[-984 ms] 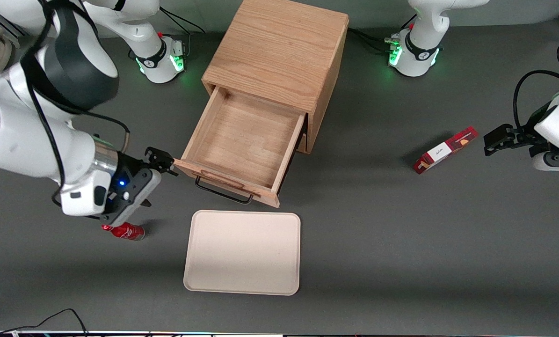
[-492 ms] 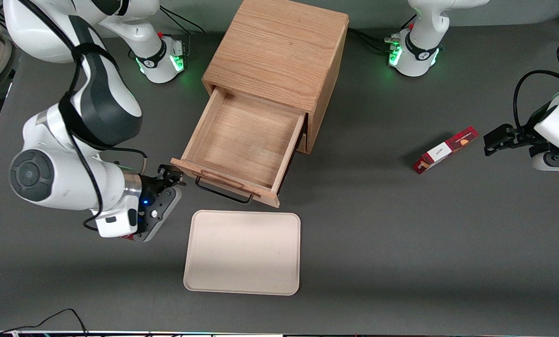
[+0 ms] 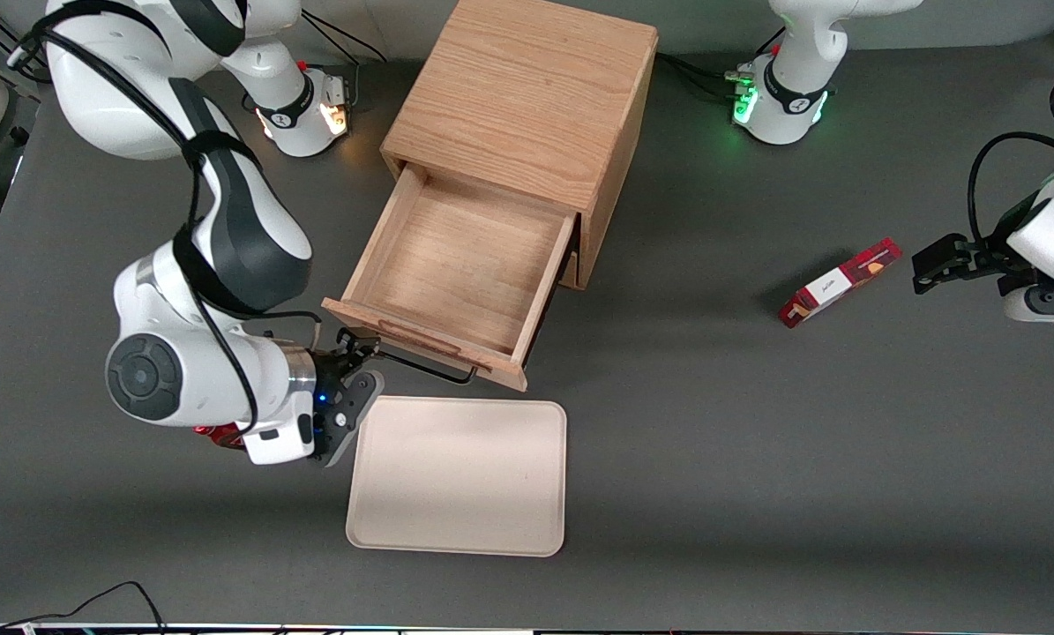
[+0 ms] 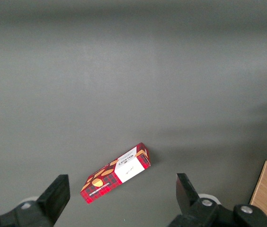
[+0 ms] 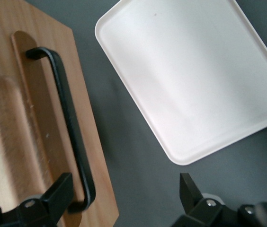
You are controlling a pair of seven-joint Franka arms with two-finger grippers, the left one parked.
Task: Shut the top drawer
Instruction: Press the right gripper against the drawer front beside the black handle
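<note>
One oak cabinet (image 3: pixel 527 97) stands at table centre, its top drawer (image 3: pixel 456 265) pulled fully out toward the front camera. The cream tray (image 3: pixel 458 474) lies at its six o'clock. My gripper (image 3: pixel 357 346) hangs wide open, holding nothing, by the black handle (image 5: pixel 65 118).

The right arm is bent well above the tabletop, hand tipped slightly off vertical. The gripper (image 3: pixel 361 346) points nearly straight down, jaws spread apart.
</note>
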